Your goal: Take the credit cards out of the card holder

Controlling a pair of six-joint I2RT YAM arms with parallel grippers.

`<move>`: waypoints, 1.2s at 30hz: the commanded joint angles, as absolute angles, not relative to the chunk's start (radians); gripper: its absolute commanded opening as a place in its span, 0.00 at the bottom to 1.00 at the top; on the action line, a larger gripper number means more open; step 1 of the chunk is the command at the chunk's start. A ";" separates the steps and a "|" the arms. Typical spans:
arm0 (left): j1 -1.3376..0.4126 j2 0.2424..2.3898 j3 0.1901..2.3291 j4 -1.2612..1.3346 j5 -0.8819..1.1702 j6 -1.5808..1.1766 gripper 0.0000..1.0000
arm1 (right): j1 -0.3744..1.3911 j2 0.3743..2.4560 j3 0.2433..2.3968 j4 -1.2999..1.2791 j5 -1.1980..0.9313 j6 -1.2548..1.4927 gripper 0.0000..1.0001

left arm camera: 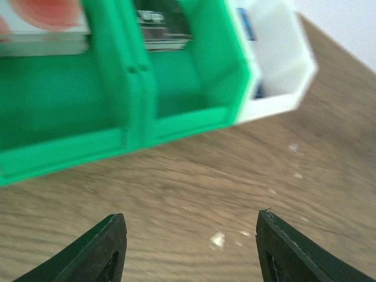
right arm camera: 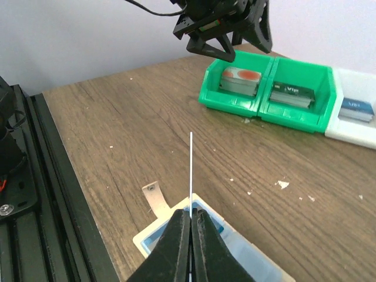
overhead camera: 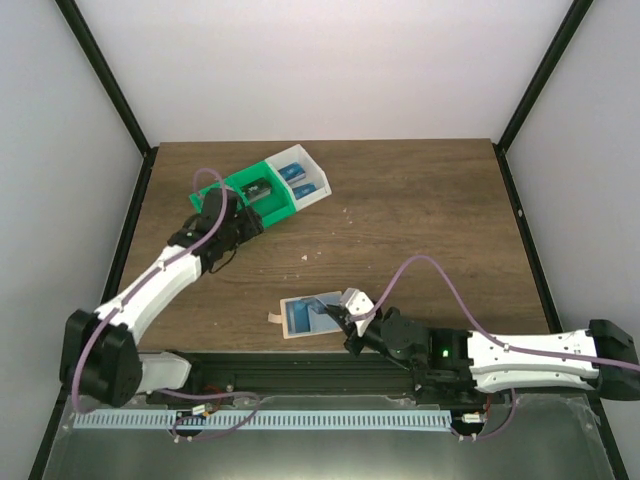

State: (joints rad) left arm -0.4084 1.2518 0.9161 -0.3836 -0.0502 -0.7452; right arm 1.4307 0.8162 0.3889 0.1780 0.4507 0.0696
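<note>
We see the holder [overhead camera: 295,320] lying open near the table's [overhead camera: 420,200] front edge, just ahead of the black rail [overhead camera: 300,365]. R gripper [right arm camera: 190,220] is pinched together on a thin card [right arm camera: 191,170], which stands upright over the holder and shows edge-on in the R wrist view only. L gripper [left arm camera: 191,247] hangs w/ jaws apart, nothing btwn them, over bare wood just in front of the green bins [right arm camera: 235,104]. Wide open wood lies btwn the two arms. Top view shows blue cards [overhead camera: 300,178] in the white bin [overhead camera: 322,188] at the row's end; L wrist view blurs them.
</note>
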 commanded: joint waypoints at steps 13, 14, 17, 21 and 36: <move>-0.294 1.645 1.213 -0.370 -0.181 -0.664 0.67 | 1.439 0.833 0.453 0.014 0.368 0.409 0.00; -0.293 1.665 1.236 -0.383 -0.184 -0.664 0.68 | 1.440 0.835 0.459 0.009 0.368 0.405 0.01; -0.292 1.703 1.273 -0.388 -0.177 -0.657 0.68 | 1.440 0.832 0.463 -0.002 0.384 0.393 0.00; -0.287 1.767 1.329 -0.444 -0.176 -0.665 0.66 | 1.440 0.819 0.464 0.000 0.406 0.370 0.01; -0.282 1.860 1.364 -0.464 -0.208 -0.676 0.52 | 1.439 0.796 0.473 -0.021 0.416 0.367 0.00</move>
